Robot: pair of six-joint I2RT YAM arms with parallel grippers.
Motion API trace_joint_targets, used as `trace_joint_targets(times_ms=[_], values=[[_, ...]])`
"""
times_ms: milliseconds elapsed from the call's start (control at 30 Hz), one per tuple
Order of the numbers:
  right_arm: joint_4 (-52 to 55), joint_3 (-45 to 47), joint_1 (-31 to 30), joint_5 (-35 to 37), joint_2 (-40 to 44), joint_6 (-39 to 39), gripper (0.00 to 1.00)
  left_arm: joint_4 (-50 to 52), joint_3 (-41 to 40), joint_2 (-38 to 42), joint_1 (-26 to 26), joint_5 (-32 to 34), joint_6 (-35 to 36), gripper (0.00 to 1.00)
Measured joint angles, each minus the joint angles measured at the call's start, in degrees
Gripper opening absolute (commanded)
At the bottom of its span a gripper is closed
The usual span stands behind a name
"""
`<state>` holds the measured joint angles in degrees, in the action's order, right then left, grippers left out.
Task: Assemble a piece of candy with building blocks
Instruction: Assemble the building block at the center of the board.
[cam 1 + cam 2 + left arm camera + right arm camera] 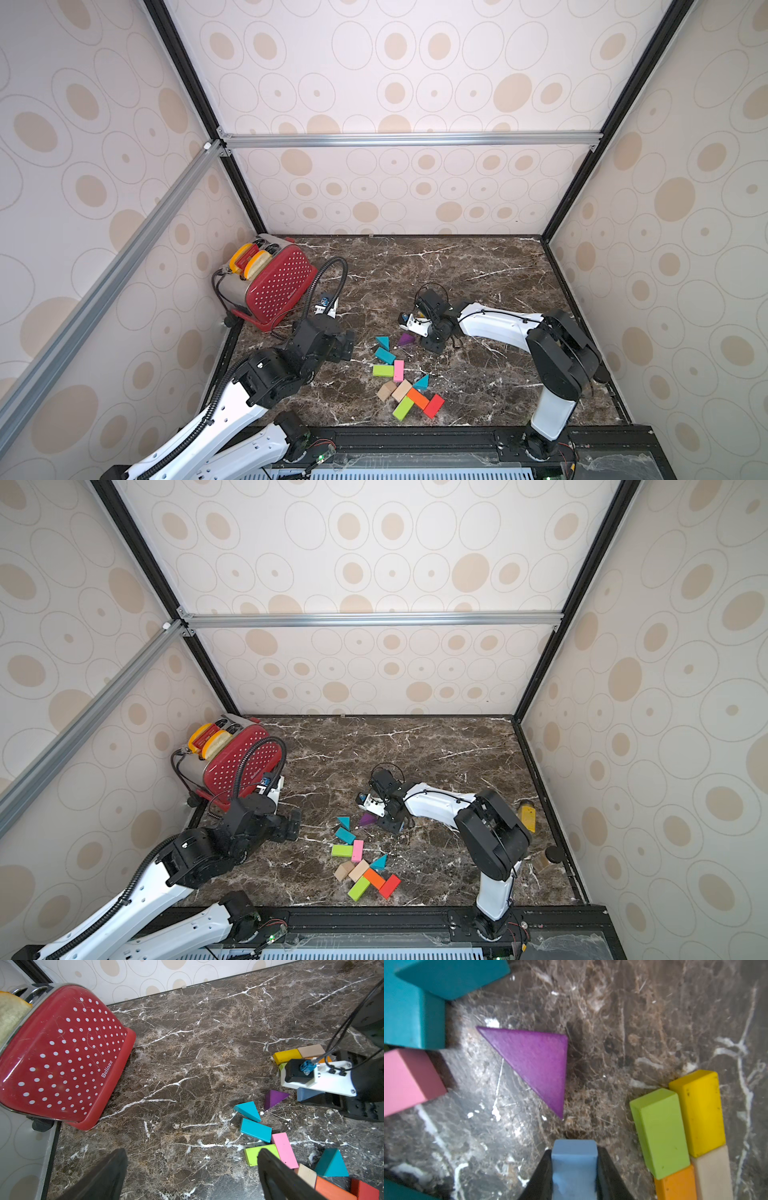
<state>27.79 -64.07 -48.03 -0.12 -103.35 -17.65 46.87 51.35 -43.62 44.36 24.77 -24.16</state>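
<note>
**Right claw has the blue block; the four-brick slab sits just beside it**

Your right gripper (pixel 574 1169) is clamped on a light blue wooden block (pixel 574 1159), its two black jaws pressed against the block's opposite flat sides, low over the dark marble tabletop (pixel 478 266). The block's far end sticks out past the fingertips. Your left gripper (pixel 191 1174) is spread wide with nothing between its fingers, hovering on the left near the red perforated toaster (pixel 282 282).

The relation to watch: in the right wrist view, a tight rectangle of four bricks, lime green (pixel 660 1132), yellow (pixel 697 1111), orange (pixel 675 1186) and plain tan (pixel 712 1174), lies just beside the held block, their long axes roughly parallel to it. The flat purple triangular wedge (pixel 533 1064) lies ahead of the claw, between that rectangle and the teal (pixel 413 1020) and pink (pixel 406 1080) bricks.

That rectangle looks like the candy's body, so the right arm is the nearer one for adding to it. The other loose blocks lie nearer you.
</note>
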Motion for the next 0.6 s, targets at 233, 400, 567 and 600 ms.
trace_joint_targets(times_ms=[233, 400, 567, 600], values=[[0.3, -1.6, 0.4, 0.0, -1.9, -5.0, 0.37, 0.0, 0.0, -0.1, 0.0, -0.1, 0.0, 0.98], [-0.3, -2.2, 0.9, 0.0, -2.3, -6.5, 0.58, 0.0, 0.0, -0.4, 0.0, -0.2, 0.3, 0.98], [-0.7, -2.1, 0.9, 1.3, -0.2, -1.1, 0.61, 0.0, 0.0, -1.0, 0.0, -0.4, 0.6, 0.98], [-0.6, -2.0, 0.9, 1.9, 1.1, 1.7, 0.61, 0.0, 0.0, -1.0, 0.0, -0.4, 0.6, 0.98]])
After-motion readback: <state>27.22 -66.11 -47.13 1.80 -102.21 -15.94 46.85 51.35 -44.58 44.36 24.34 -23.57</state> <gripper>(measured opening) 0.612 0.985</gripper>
